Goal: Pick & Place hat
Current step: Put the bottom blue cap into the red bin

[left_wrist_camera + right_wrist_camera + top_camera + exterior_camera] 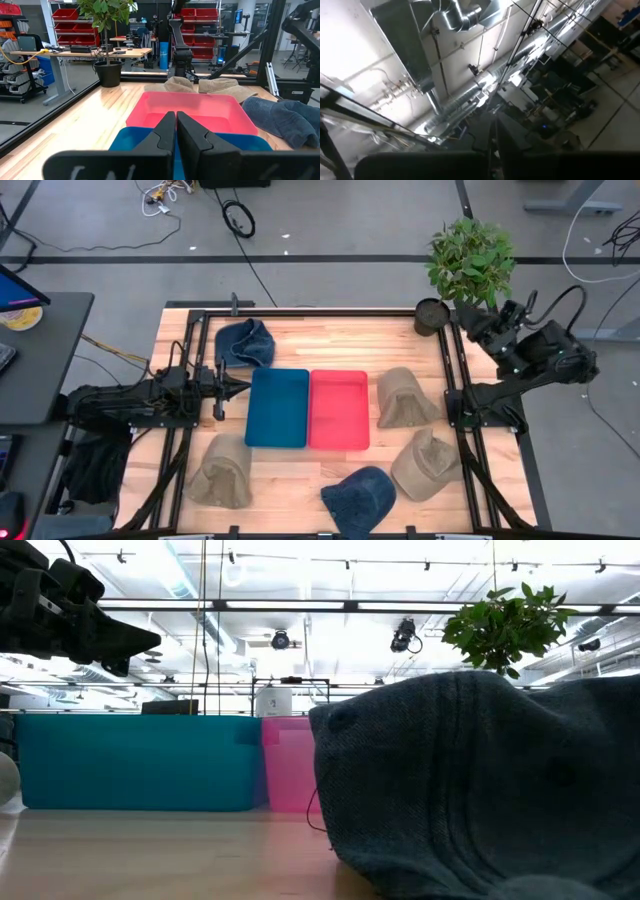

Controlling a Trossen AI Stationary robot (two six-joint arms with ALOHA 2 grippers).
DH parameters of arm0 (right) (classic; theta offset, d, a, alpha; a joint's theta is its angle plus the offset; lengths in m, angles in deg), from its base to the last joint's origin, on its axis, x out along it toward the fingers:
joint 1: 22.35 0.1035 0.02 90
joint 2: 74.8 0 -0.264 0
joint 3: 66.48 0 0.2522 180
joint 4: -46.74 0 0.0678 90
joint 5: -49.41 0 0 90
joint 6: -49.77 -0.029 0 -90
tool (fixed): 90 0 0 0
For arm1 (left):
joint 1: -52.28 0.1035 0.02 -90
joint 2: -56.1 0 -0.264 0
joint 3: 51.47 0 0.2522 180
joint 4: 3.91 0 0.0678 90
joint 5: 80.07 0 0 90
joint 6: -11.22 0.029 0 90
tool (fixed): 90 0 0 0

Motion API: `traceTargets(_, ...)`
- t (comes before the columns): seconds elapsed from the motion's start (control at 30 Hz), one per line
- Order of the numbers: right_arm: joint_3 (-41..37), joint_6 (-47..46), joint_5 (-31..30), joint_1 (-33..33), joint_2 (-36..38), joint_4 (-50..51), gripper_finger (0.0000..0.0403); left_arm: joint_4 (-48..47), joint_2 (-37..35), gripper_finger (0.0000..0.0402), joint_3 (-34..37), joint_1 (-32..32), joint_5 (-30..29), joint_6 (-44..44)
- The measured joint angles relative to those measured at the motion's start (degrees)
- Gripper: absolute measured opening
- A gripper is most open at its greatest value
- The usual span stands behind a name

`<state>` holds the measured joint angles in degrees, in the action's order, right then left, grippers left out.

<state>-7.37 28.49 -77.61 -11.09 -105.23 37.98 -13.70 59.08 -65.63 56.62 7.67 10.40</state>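
Observation:
Five hats lie crown-up on the wooden table: a dark blue hat (245,342) at the far left, a second blue hat (358,498) at the near edge, which fills the low view (480,790), and three beige hats (405,398) (427,463) (220,470). A blue tray (275,408) and a red tray (338,410) sit side by side in the middle. My left gripper (235,388) (176,125) hovers shut at the blue tray's left edge, pointing right. My right gripper (472,322) (493,132) is shut, moving at the far right corner, tilted up toward the ceiling.
A potted plant (470,260) stands at the table's far right corner beside the right arm. A black frame rail (320,311) runs along the table's far edge and sides. Bare wood shows between the trays and the near hats (290,470).

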Motion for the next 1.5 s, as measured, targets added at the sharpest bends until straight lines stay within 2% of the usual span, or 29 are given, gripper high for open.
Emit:
traceTargets(0.2,12.67,6.95,1.12,-0.01,-5.70,10.48,0.0011,-0.02,0.00,0.0016,0.02,-0.01,0.00,0.00)
traceTargets(0.33,22.53,9.78,7.07,-0.01,-10.79,18.47,0.0005,-0.02,0.00,0.0016,0.00,-0.02,0.00,0.00)
traceTargets(0.5,34.42,9.77,10.48,-0.01,-17.74,33.41,0.0013,0.00,0.00,0.0016,0.00,0.00,-0.01,0.01)
traceTargets(0.67,42.53,9.18,11.76,-0.01,-23.63,49.89,0.0008,-0.02,0.00,0.0016,0.02,0.00,0.00,0.00)
traceTargets(0.77,44.63,5.61,15.48,-0.03,-26.08,55.54,0.0005,0.00,0.00,0.0016,0.00,0.00,0.00,0.00)
traceTargets(1.0,45.02,0.73,25.06,-0.20,-31.14,59.44,0.0008,-0.01,0.00,0.0016,0.02,-0.01,-0.01,0.01)
traceTargets(1.1,45.02,-1.18,30.37,-1.19,-34.48,62.39,0.0008,0.00,0.00,0.0016,0.01,-0.01,-0.02,0.00)
traceTargets(1.27,45.02,-10.84,41.47,-1.43,-40.15,70.23,0.0010,-0.02,0.00,0.0016,0.00,0.00,0.00,0.00)
traceTargets(1.4,45.00,-16.78,42.80,-0.20,-44.37,76.04,0.0017,0.00,0.00,0.0016,0.00,-0.02,0.00,0.00)
traceTargets(1.5,45.00,-18.16,44.56,1.26,-47.25,76.61,0.0024,0.00,0.01,0.0016,0.02,-0.01,0.00,0.00)
